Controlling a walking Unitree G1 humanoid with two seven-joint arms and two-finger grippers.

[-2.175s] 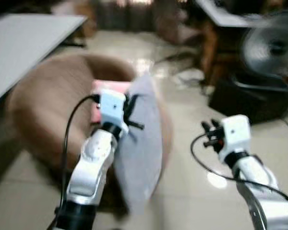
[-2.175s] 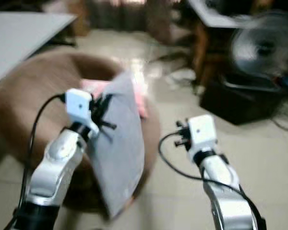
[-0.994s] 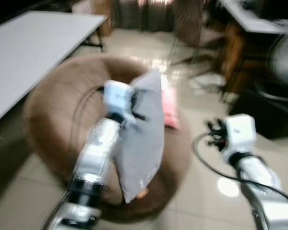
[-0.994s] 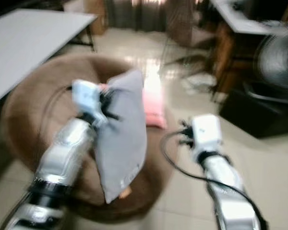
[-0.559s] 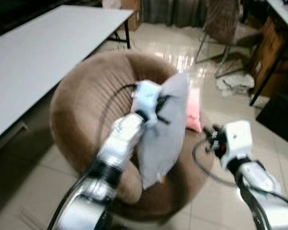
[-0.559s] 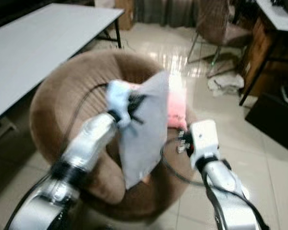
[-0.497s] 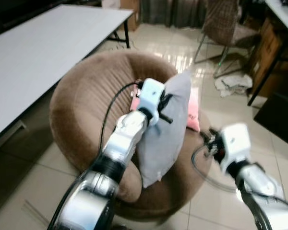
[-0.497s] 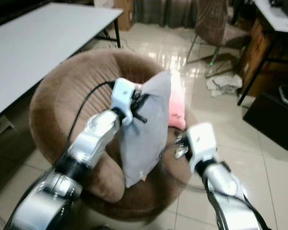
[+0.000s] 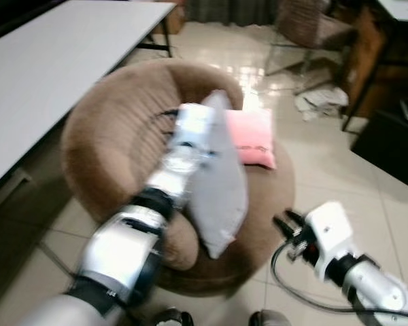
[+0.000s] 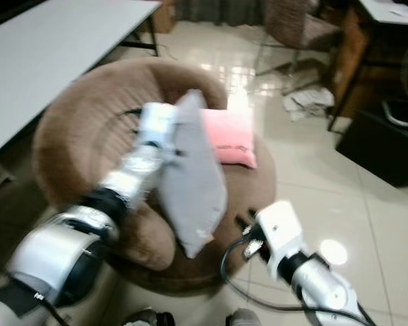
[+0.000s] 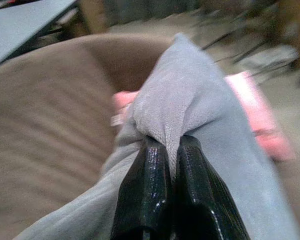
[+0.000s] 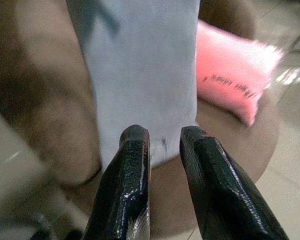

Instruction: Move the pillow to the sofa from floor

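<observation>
Carried farther over the sofa (image 9: 109, 129), the grey pillow (image 9: 221, 183) hangs from the left pincer (image 11: 170, 150), clenched on 1 soft, light corner; right pincer (image 12: 162, 145) hovers slightly parted, empty.

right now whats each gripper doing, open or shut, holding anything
Left gripper: shut on the grey pillow, held over the brown sofa.
Right gripper: fingers slightly apart, holding nothing.
</observation>
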